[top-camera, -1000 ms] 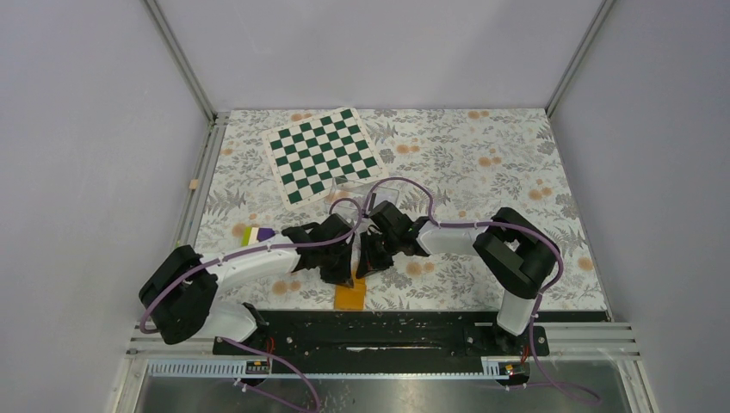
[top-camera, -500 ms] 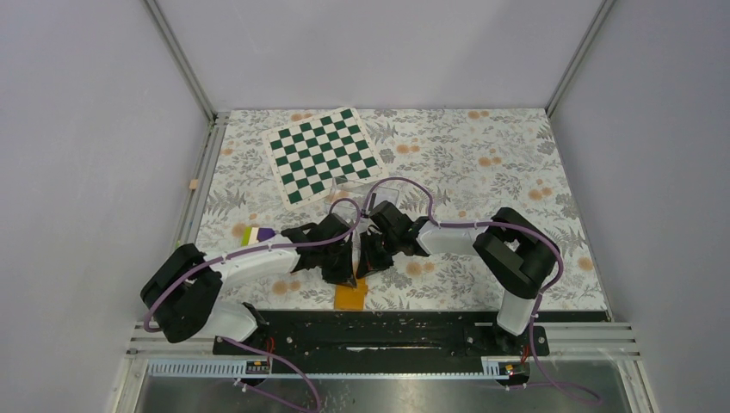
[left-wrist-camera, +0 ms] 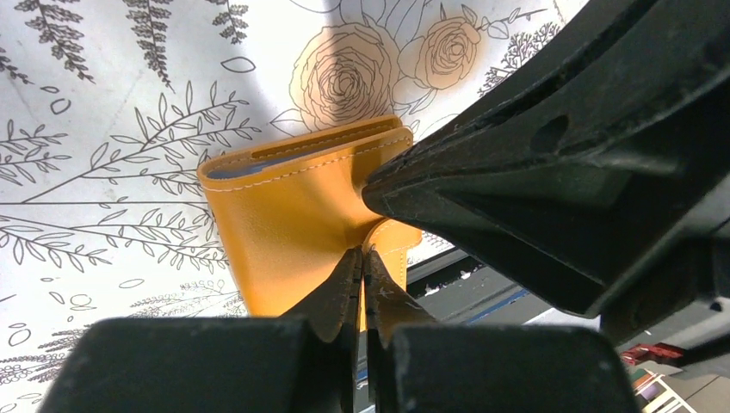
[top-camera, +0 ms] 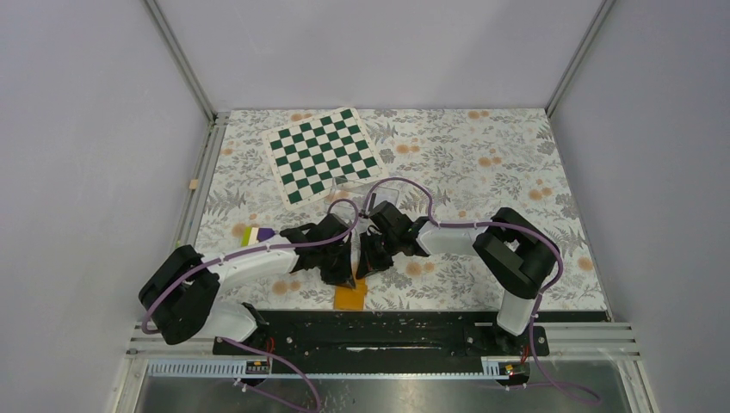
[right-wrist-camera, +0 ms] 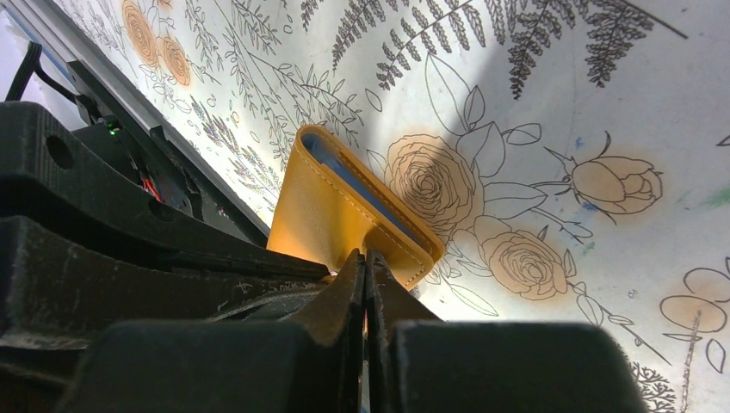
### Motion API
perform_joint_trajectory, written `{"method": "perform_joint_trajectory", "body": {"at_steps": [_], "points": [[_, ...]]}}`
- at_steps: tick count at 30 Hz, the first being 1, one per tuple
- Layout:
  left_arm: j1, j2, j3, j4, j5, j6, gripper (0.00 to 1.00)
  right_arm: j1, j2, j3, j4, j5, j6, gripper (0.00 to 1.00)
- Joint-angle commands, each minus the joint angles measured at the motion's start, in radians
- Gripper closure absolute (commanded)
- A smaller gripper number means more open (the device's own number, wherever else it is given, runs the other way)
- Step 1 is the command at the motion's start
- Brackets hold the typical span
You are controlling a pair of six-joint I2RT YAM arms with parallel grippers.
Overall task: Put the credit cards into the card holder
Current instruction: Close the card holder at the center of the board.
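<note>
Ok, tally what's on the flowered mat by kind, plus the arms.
2 arms: left arm, right arm
1 chessboard
1 card holder
1 clear box
1 pile of cards
Total: 6

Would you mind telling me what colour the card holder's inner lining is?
Light blue, inside the orange card holder; clearest in the right wrist view.

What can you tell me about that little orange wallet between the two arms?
The card holder is a small, flat orange wallet, leather-like, with pale stitching along its edges and light blue lining showing inside. It is folded nearly shut, at the near edge of the flowered tablecloth. The left gripper and right gripper are shut, each pinching its edge.
</note>
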Motion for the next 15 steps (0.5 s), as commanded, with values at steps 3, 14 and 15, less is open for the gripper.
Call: {"method": "perform_joint_trajectory", "body": {"at_steps": [3,14,15], "points": [[0.002,-0.048,-0.002,-0.081,-0.028,-0.004,1.00,0.015,0.021,0.005,-0.068,0.018,-0.031,1.00],[0.007,-0.019,-0.012,-0.059,-0.032,0.004,1.00,0.015,0.020,0.005,-0.068,0.015,-0.033,1.00],[0.007,-0.019,-0.011,-0.056,-0.037,0.004,1.00,0.015,0.021,0.005,-0.068,0.013,-0.033,1.00]]}}
